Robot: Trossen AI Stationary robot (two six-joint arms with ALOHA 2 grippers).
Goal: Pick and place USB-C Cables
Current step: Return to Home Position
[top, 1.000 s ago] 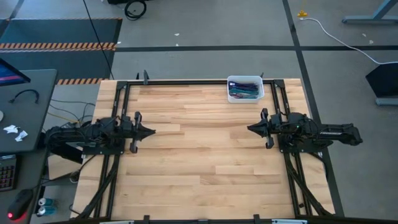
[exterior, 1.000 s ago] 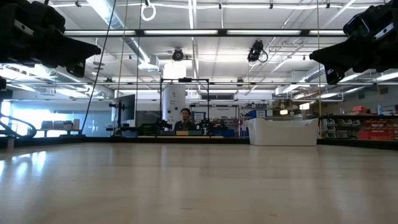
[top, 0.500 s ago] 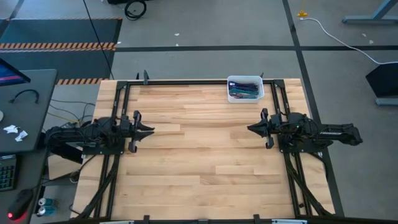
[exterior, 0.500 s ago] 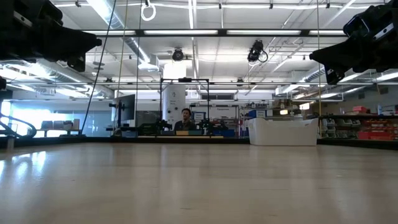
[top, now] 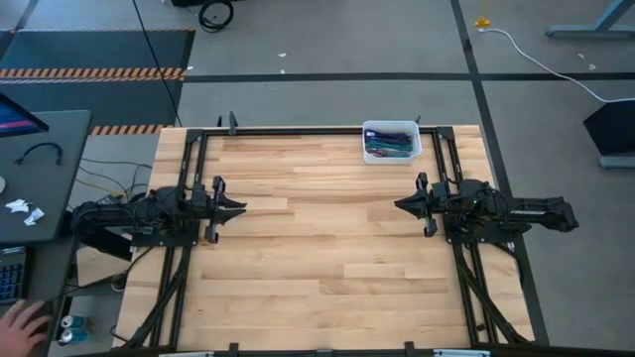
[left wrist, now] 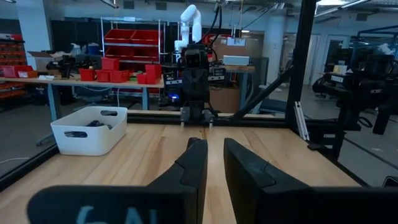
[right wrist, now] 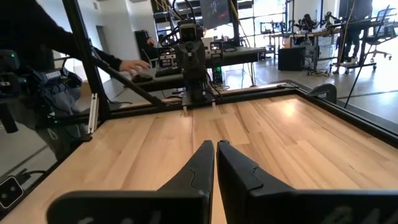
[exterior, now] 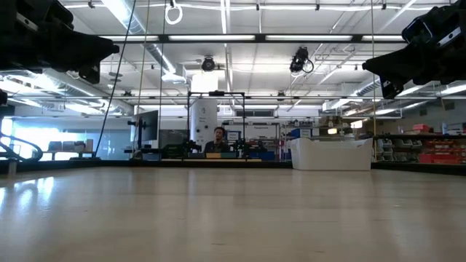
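Note:
The USB-C cables lie as a heap of teal, green and purple bundles inside a white rectangular bin at the table's far edge, right of centre. The bin also shows in the left wrist view and the low view. My left gripper hovers over the table's left side, pointing right, with a narrow gap between its fingers. My right gripper hovers over the right side, pointing left, with its fingers together. Both are well above the wood and far from the bin.
Bare wooden tabletop stretches between the two grippers. A black frame runs along the table's edges. A person's hand is at the desk left of the table, and another person sits far behind.
In the low view my left arm has risen a little, then held still. A person's hand has come into the high view at the desk left of the table. The right arm and the bin have not moved.

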